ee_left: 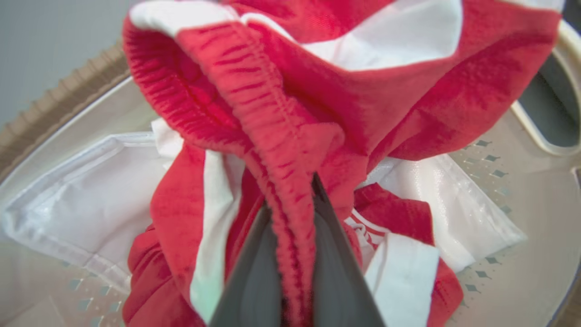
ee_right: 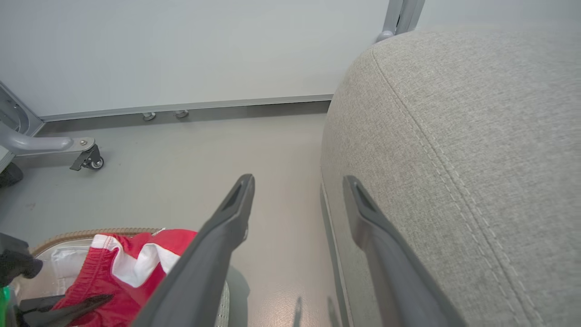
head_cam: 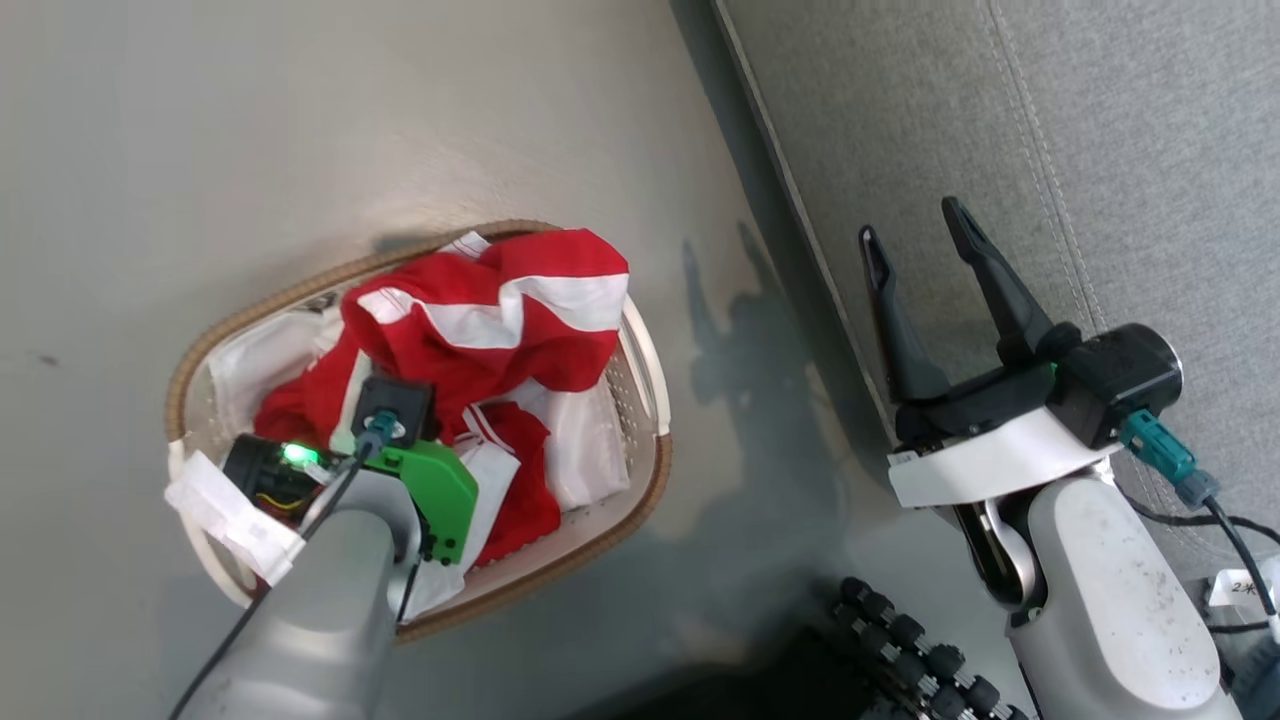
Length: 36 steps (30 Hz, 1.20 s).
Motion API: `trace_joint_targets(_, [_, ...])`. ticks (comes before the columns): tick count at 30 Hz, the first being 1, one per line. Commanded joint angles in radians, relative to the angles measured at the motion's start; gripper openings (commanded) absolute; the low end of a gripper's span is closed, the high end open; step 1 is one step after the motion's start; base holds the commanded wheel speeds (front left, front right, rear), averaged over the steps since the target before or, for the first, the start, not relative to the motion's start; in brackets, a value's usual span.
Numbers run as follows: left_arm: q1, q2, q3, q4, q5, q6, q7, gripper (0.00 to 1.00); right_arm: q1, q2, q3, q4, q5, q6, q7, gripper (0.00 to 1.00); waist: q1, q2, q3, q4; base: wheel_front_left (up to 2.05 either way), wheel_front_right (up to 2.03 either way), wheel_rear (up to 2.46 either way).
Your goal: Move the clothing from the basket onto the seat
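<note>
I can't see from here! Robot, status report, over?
Left gripper jaws shut on clothing, inside basket. Right gripper open, empty, at seat edge. It may sit in the path.

Red clothing (head_cam: 480,350) with white panels lies crumpled in the oval white basket (head_cam: 660,470), brown-rimmed, with an elastic waistband bunched up on top. The grey stitched seat (head_cam: 1000,150) stands at the basket's two o'clock, apart from it.

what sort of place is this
Likely a lab or test room staged like a living room: a grey fabric sofa, a laundry basket on smooth grey floor, and a caster-wheeled metal frame by plain wall panels.
</note>
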Motion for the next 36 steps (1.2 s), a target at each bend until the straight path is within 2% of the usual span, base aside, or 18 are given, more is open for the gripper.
trace_joint_targets(1, [0.021, -0.003, 0.0, -0.013, -0.011, -0.007, 0.001, 0.0, 0.02, -0.003, -0.007, 0.009, -0.01, -0.001, -0.005, 1.0, -0.0001, 0.0, -0.069, 0.046, 0.0, 0.0, 0.0])
trace_joint_targets(4, [0.07, -0.012, 0.003, -0.072, -0.03, -0.044, 0.001, 0.0, 0.045, -0.003, -0.023, 0.026, -0.026, -0.001, -0.005, 1.0, -0.0001, 0.0, -0.14, 0.081, 0.0, 0.0, 0.0])
trace_joint_targets(9, [0.135, -0.015, -0.015, -0.162, -0.032, -0.077, 0.001, 0.0, 0.09, -0.004, -0.05, 0.042, -0.058, -0.001, -0.005, 1.0, -0.0001, 0.0, -0.248, 0.136, 0.0, 0.0, 0.0])
trace_joint_targets(20, [0.181, -0.008, -0.111, -0.348, -0.007, -0.112, 0.001, 0.0, 0.226, -0.004, -0.095, 0.083, -0.107, -0.001, -0.005, 1.0, -0.0001, 0.0, -0.496, 0.249, 0.0, 0.0, 0.0])
trace_joint_targets(26, [0.109, 0.045, -0.23, -0.423, -0.007, -0.112, 0.001, 0.0, 0.292, -0.004, -0.117, 0.101, -0.119, -0.001, -0.005, 1.0, -0.0001, 0.0, -0.624, 0.292, 0.0, 0.0, 0.0])
trace_joint_targets(36, [-0.108, 0.135, -0.476, -0.489, -0.12, -0.111, 0.022, 0.0, 0.364, -0.004, -0.11, 0.104, -0.135, -0.001, -0.005, 1.0, -0.0001, 0.0, -0.761, 0.335, 0.0, 0.0, 0.0])
